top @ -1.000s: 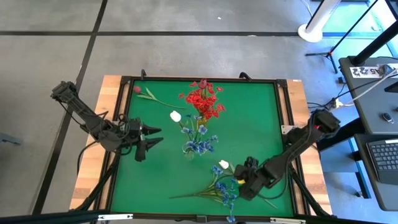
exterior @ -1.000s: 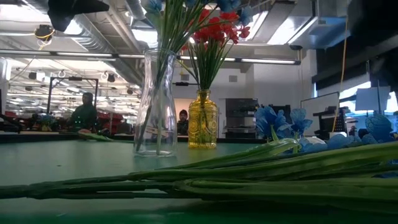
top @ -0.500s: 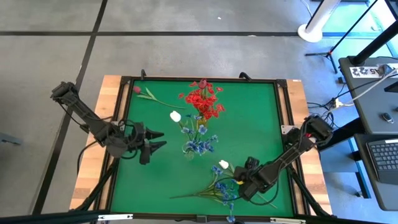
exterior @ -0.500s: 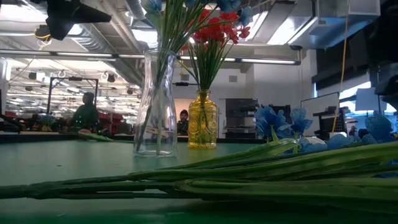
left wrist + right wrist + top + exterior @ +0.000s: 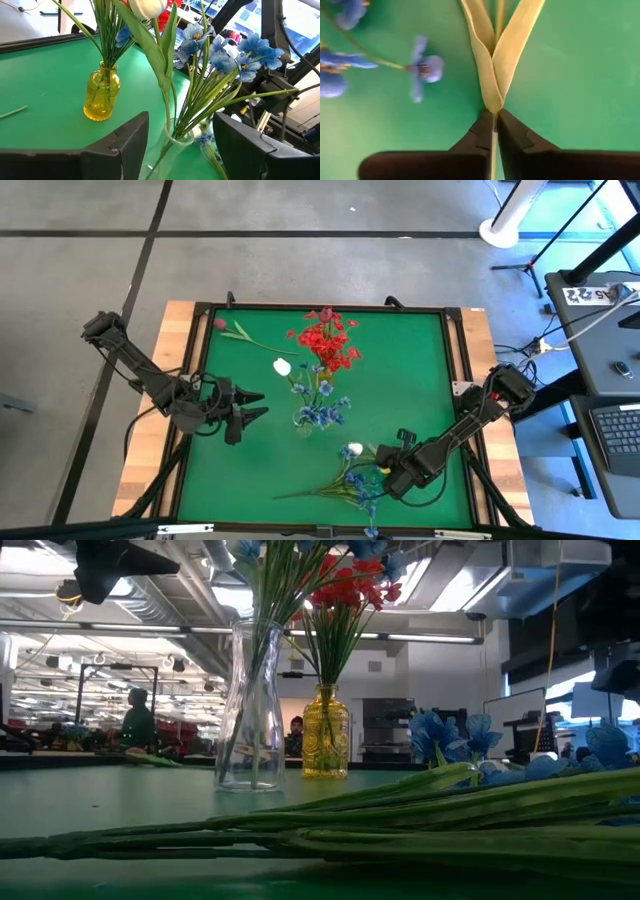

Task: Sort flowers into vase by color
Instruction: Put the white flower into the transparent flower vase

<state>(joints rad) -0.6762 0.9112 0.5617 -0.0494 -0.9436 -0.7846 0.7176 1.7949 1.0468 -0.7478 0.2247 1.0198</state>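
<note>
Two end effectors were at work: the right end effector point(image 5: 492, 131) was clamped on the stem point(image 5: 493, 150) of a white flower point(image 5: 353, 449) lying on the table point(image 5: 410, 380) with loose blue flowers point(image 5: 366, 485) beside it. The left end effector point(image 5: 181, 145) hovered with fingers apart, the clear vase point(image 5: 305, 420) just ahead and the yellow vase point(image 5: 102, 96) beyond.

A large open lab or workshop hall: past the green tabletop point(image 5: 120, 790) run rows of ceiling strip lights point(image 5: 120, 628) and exposed ducts, with people point(image 5: 136, 720) at distant benches. Bare concrete floor point(image 5: 300, 270) surrounds the rig; a side desk carries a keyboard point(image 5: 618, 430).
</note>
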